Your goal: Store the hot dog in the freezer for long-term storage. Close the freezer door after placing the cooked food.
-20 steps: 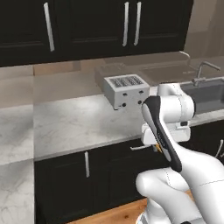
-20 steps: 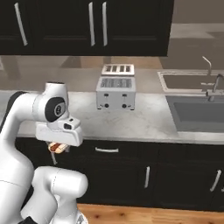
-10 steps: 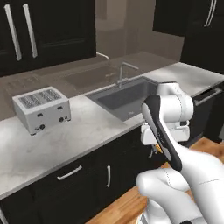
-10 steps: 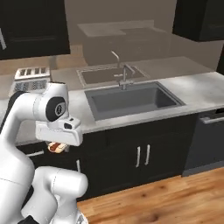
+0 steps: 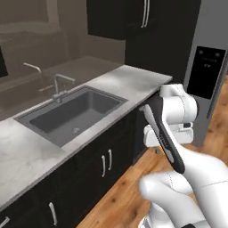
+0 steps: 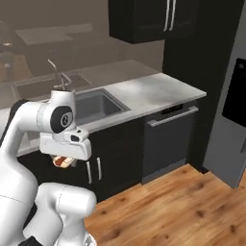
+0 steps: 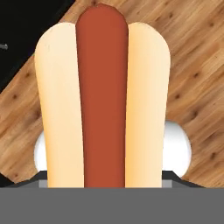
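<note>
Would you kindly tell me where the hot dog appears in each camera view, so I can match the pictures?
Left base view: hidden behind the white wrist, right of centre.
Right base view: the hot dog sits lower left, in front of the black cabinet doors.
Hand view: centre, running top to bottom.
Shared landmark: the wood floor.

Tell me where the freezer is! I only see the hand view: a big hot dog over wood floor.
Observer: The freezer door, grey with a black panel, stands at the right edge of the right base view.
Operator: What's before it?
Observer: A dishwasher sits under the counter's end, between the arm and that door.
Operator: Am I holding the hot dog?
Observer: Yes, the pincer grips the hot dog low beside the white arm.
</note>
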